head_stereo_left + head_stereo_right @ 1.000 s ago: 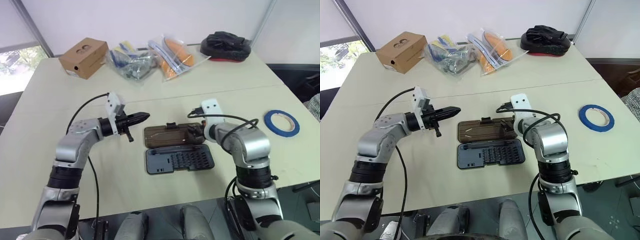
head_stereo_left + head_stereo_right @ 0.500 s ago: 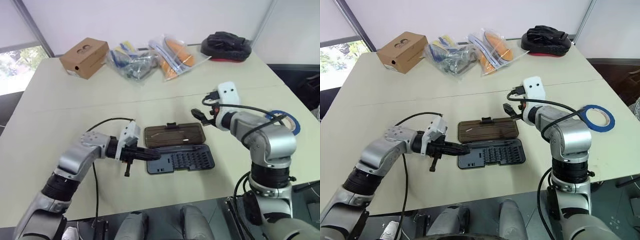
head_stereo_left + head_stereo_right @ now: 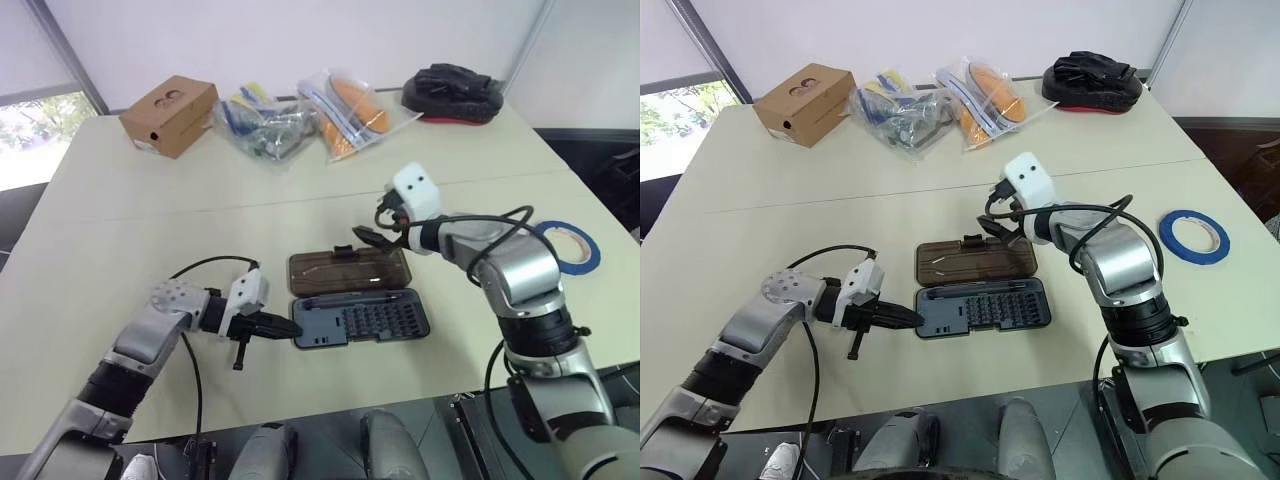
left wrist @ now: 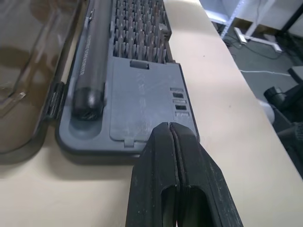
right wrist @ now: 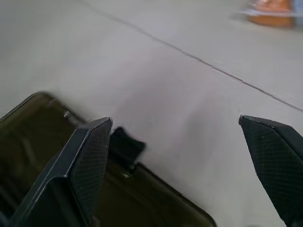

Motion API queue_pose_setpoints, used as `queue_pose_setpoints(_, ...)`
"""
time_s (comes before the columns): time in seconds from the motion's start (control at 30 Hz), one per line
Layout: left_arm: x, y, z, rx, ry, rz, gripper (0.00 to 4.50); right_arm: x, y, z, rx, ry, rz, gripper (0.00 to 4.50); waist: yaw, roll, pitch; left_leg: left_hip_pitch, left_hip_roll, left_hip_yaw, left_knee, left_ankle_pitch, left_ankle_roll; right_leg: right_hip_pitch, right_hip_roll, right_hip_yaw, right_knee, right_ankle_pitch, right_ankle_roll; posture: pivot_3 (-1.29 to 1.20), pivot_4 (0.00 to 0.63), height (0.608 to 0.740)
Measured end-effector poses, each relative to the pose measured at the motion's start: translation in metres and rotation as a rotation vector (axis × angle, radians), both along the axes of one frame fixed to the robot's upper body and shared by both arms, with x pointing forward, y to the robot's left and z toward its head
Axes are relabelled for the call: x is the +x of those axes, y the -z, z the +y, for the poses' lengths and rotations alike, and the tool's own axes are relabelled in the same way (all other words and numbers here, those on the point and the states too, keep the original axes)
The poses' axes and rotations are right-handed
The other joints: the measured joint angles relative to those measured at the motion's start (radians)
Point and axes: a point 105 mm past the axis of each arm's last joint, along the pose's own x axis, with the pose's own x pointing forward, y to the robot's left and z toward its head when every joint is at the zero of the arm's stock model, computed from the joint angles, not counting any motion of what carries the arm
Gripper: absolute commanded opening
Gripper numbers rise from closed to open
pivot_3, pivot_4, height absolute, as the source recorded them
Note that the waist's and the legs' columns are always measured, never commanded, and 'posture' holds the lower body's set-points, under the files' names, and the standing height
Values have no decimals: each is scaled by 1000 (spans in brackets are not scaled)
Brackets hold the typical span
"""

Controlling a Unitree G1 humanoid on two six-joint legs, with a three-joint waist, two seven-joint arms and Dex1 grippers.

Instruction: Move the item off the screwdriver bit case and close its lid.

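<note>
The screwdriver bit case lies open near the table's front edge. Its dark grey base (image 3: 360, 318) holds rows of bits (image 4: 139, 28) and a black driver handle (image 4: 92, 61). The brown see-through lid (image 3: 348, 270) lies flat behind the base, with nothing on it that I can see. My left gripper (image 3: 290, 326) is shut, low on the table, its tip against the base's left end (image 4: 142, 113). My right gripper (image 3: 368, 238) is open and hovers just above the lid's far edge, near the black latch (image 5: 124, 147).
Along the far side of the table stand a cardboard box (image 3: 168, 115), clear plastic bags (image 3: 300, 120) and a black padded mitt (image 3: 452, 90). A blue tape roll (image 3: 565, 245) lies at the right. Bare tabletop (image 3: 120, 220) spreads left of the case.
My left gripper dropped from above the table beside the lid to the base's left end. My right gripper left the lid's right end, swung right, then came back over the lid's far edge.
</note>
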Motion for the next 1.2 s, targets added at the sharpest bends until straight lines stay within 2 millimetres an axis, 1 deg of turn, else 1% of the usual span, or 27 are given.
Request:
queue_pose_setpoints(0.13,0,1,1,-9,-6,-13,0,-3,3,-2,-56,-105,28,4450,0,0,0,1,0,0,0,0,0,1,0,0,0,0,0,0,150,740)
queue_pose_setpoints(0.3,0,2,0,-23,-20,-8,0,3,12,-10,-111,-159,53,4450,1,0,0,1,0,0,0,0,0,1,0,0,0,0,0,0,150,740)
queue_pose_setpoints(0.43,0,2,0,-35,-32,20,0,10,22,-15,-143,-167,64,4450,3,0,0,1,0,0,1,0,0,1,0,0,0,0,0,0,150,740)
queue_pose_setpoints(0.6,1,2,-2,-43,-32,23,0,25,39,-24,-161,-130,85,4450,5,0,0,1,0,0,1,0,0,1,0,0,0,0,0,0,150,740)
queue_pose_setpoints(0.8,1,2,-5,-52,-33,21,0,32,54,-31,-186,-114,110,4450,13,0,0,1,0,0,1,0,0,1,0,0,0,0,0,0,150,740)
queue_pose_setpoints(1.17,2,2,-7,-51,-42,17,0,36,55,-31,-203,-146,89,4450,20,0,0,2,0,0,2,0,-1,2,0,0,0,0,0,0,150,740)
queue_pose_setpoints(1.2,2,2,-7,-51,-42,17,0,36,55,-31,-207,-150,87,4214,20,0,0,2,0,0,2,0,-1,2,0,0,0,0,0,0,150,740)
